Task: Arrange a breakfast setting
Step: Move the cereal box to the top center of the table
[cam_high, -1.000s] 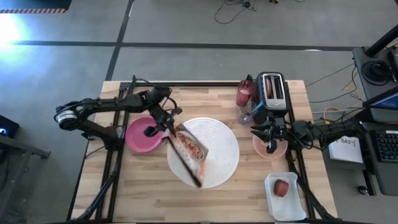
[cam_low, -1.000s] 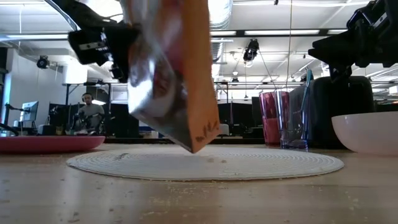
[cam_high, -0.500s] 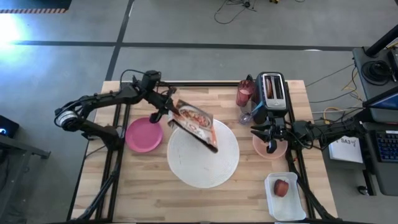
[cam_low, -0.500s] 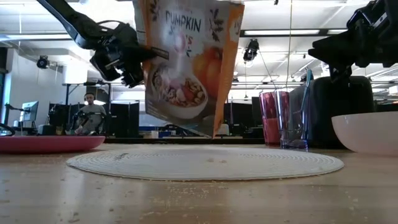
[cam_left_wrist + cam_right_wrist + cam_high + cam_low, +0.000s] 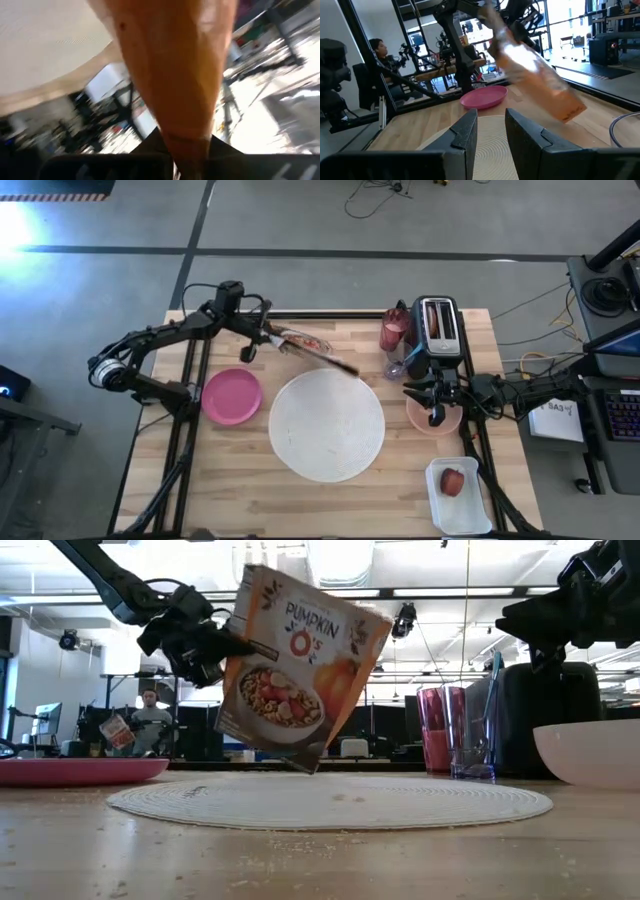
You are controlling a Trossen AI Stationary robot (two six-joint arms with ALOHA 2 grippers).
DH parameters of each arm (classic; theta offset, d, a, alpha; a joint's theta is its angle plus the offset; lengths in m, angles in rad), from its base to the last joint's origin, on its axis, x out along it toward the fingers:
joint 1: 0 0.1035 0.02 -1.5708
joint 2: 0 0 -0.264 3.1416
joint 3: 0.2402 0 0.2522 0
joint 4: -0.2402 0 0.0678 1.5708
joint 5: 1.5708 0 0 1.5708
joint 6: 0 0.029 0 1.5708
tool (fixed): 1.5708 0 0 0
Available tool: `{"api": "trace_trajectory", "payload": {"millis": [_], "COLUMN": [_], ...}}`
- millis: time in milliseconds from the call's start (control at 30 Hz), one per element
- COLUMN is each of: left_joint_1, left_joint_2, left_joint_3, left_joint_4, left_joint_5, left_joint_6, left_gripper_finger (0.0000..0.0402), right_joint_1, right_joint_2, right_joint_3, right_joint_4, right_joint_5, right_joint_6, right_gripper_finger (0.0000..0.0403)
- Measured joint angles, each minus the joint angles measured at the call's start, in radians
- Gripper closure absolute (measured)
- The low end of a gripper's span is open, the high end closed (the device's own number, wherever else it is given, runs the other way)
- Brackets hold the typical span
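High view, left pincer (image 5: 262, 336): closed on the edge of a cereal box (image 5: 312, 348), held in the air over the far part of the worktop (image 5: 230, 470), just past the far rim of the large round white plate (image 5: 327, 425).
High view, plates: the smaller magenta plate (image 5: 232, 396) lies just left of the white plate, both bare.
High view, right pincer (image 5: 436, 416): hovers over the translucent peach bowl (image 5: 422, 417), fingers a little apart, nothing between them.
High view, far right: the pink tumbler (image 5: 393, 332) stands beside a toaster (image 5: 437, 323); a small red fruit (image 5: 453, 482) sits in a white dish (image 5: 481, 513) at the near right corner.
Low view: the box hangs tilted above the white plate, clear of it; crumbs dot the worktop.
Left wrist view: orange box wall runs down the middle of the frame, pinched at the fingers; the rest is too blurred to read.
Right wrist view: two dark fingers (image 5: 467, 132) stand parted; the box shows beyond, probably above the magenta plate's side.
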Motion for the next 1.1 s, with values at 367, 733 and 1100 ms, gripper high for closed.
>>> {"api": "trace_trajectory", "payload": {"millis": [367,733,1100], "left_joint_1": [0.024,-0.039,-0.082], "left_joint_2": [0.0,0.0,0.129], "left_joint_3": [0.0,0.0,0.0], "left_joint_4": [0.064,0.19,0.259], "left_joint_5": [-0.089,-0.026,0.048], "left_joint_6": [-0.217,-0.304,-0.325], "left_gripper_finger": [0.0402,0.0402,0.0402], "right_joint_1": [0.0,0.0,0.0], "right_joint_2": [0.0,0.0,0.0], "right_joint_3": [0.0,0.0,0.0], "right_joint_4": [0.0,0.0,0.0], "right_joint_5": [0.0,0.0,0.0], "right_joint_6": [0.0,0.0,0.0], "right_gripper_finger": [0.0312,0.0312,0.0312]}}
